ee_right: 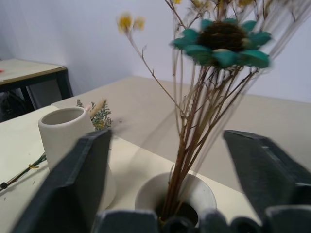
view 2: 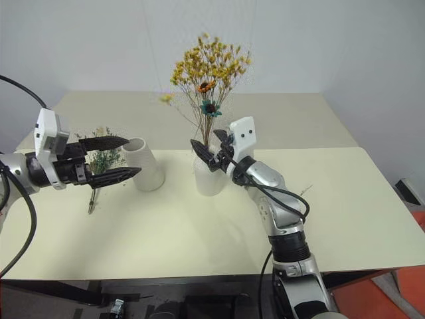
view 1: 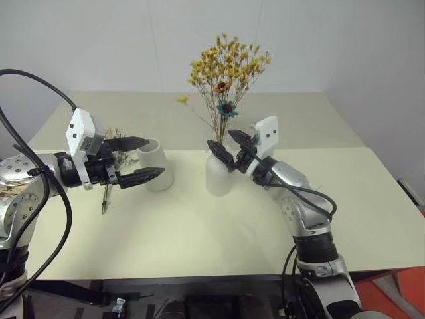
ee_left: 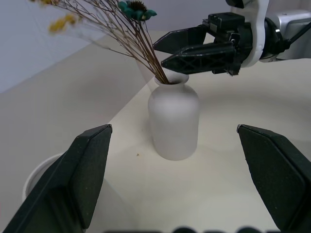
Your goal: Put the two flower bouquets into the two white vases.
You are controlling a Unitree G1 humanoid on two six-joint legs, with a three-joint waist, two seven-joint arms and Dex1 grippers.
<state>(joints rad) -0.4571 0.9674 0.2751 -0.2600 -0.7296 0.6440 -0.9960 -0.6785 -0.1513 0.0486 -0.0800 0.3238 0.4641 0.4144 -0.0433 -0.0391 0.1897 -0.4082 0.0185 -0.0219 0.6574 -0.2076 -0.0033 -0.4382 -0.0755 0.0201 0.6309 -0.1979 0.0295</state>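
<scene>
My right gripper [view 1: 232, 147] reaches in from the right, fingers spread apart around the stems just above the neck of the rounded white ceramic bottle vase [view 1: 218, 174], which holds the tall yellow-orange dried bouquet [view 1: 226, 74] upright. My left gripper [view 1: 135, 159] hovers level at the left, jaws wide and empty, beside the empty tapered white tube vase [view 1: 157, 164]. The small grey-green leafy spray [view 2: 97, 166] lies on the cream table [view 1: 199, 226], left of that vase.
</scene>
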